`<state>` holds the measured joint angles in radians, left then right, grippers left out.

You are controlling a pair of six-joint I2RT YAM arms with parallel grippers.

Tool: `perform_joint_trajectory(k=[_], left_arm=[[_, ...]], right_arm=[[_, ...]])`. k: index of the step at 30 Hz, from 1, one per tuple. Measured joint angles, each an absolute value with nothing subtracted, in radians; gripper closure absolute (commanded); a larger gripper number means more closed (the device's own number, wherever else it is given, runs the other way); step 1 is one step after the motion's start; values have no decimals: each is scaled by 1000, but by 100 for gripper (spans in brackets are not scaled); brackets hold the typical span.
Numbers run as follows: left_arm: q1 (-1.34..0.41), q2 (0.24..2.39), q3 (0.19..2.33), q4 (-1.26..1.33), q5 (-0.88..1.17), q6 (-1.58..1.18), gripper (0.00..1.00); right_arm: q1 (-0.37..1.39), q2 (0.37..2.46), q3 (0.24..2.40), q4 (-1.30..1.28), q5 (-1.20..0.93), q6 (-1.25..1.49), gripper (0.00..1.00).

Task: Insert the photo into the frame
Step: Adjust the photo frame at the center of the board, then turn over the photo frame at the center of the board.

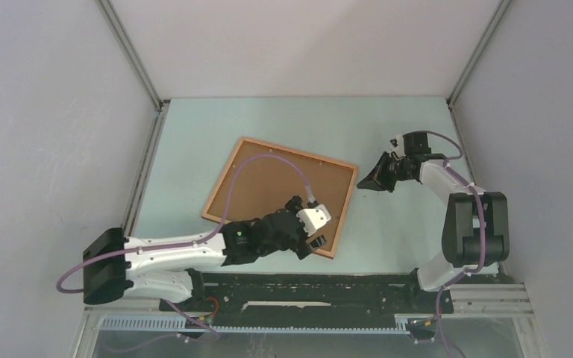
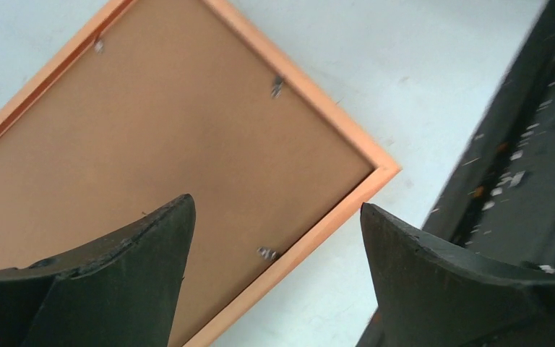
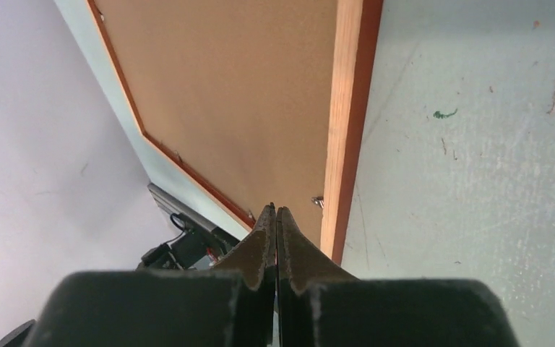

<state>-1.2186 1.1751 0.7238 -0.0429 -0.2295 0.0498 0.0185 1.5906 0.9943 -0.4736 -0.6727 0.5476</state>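
A: Where is the frame (image 1: pixel 301 153) lying?

B: It is lying flat on the tabletop (image 1: pixel 388 127), back side up and turned at an angle, with the brown backing board (image 1: pixel 268 186) sitting inside its orange rim.

A: What is your left pincer (image 2: pixel 274 206) doing?

B: I am holding it over the frame's near right corner, its fingers standing wide apart and gripping nothing.

A: And the right pincer (image 3: pixel 275 211)?

B: Its fingers are pressing flat together, empty. I am pointing the tips at the frame's right edge, just beside a small metal tab (image 3: pixel 319 202) - whether they are touching the board, I cannot tell.
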Motion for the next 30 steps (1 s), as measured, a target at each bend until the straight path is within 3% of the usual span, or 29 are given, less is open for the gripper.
perform_joint_trajectory(k=[1,2,4,6,14,24,30], left_arm=[[-1227,1193,735,-64,-258,62,9],[-1229,1208,746,-95,-289,65,9],[-1227,1209,754,-140,-333,51,7],[-1225,1187,754,-158,-345,14,5],[-1127,984,748,-146,-273,-371,3],[-542,694,598,-379,-118,-860,0],[-273,662,594,-548,-33,-976,0]], right_arm=[[15,1590,994,-481,-678,540,64],[16,1588,994,-493,-675,533,49],[36,1569,994,-532,-626,498,34],[78,1533,994,-569,-562,467,28],[356,1406,993,-667,-365,421,22],[767,1346,964,-624,-157,166,23],[931,1481,1067,-684,-101,18,25]])
